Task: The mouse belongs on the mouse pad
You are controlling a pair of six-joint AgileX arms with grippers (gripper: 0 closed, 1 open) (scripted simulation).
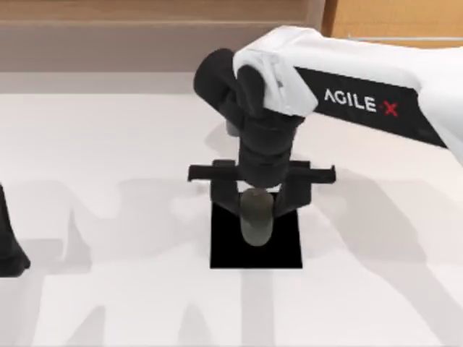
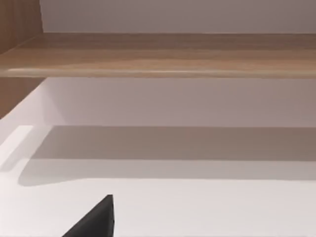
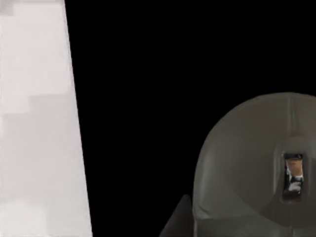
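The mouse [image 1: 255, 220] is a dark grey-olive oval over the upper middle of the black square mouse pad [image 1: 286, 253]. My right gripper [image 1: 257, 212] reaches down from above, and its two black fingers close in on the mouse's sides, shut on it. In the right wrist view the mouse [image 3: 247, 168] looms close over the black mouse pad [image 3: 148, 98], with one finger [image 3: 175, 221] against its edge. Whether the mouse rests on the pad or hangs just above it, I cannot tell. My left arm [image 1: 10, 246] is parked at the table's left edge.
The white table [image 1: 108, 144] spreads on all sides of the pad. A wooden wall ledge [image 2: 158, 57] runs along the far side. A dark finger tip [image 2: 94, 222] of the left gripper pokes into the left wrist view.
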